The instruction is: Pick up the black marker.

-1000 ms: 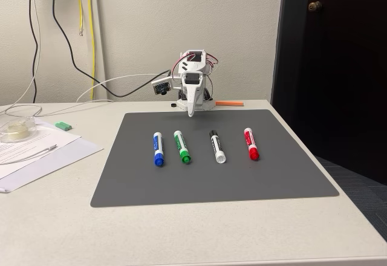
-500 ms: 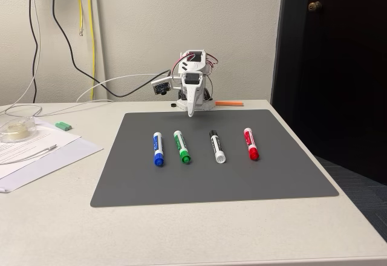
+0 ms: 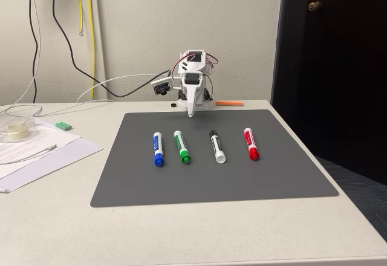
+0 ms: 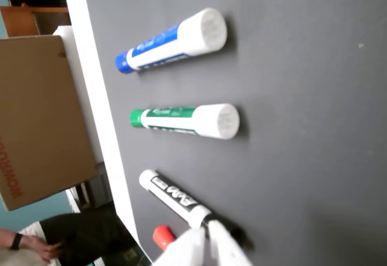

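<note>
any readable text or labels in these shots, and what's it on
"WOMROO", cut off at the picture's edge: printed sideways on the cardboard box, wrist view.
Label print on the black marker, blue marker and green marker: too blurred to read.
Printed sheet of paper, fixed view: too small to read.

I seem to be working in an office: a pale table with paperwork, wall cables, a dark door.
</note>
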`<state>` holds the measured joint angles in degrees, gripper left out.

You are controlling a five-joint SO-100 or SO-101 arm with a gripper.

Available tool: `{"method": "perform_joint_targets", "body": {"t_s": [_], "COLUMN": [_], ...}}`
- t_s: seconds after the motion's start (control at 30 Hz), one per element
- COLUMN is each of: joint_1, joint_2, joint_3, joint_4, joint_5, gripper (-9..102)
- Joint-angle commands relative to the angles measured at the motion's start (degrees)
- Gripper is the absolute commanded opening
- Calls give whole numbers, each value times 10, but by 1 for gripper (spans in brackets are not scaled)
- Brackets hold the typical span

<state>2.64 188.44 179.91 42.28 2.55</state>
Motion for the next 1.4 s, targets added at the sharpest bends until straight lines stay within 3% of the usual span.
{"method": "perform_joint_targets", "body": {"t_s": [0.0,0.13,0.9,1.37], "joint_1": [4,17,21,19], "joint_2": [4,4,3,-72], "joint_3": [-4,-4,-4,-26], "joint_4": [-27,-69,-94,-320], "joint_5": [2,1,10,-46], "gripper": [0,0,0,1]}}
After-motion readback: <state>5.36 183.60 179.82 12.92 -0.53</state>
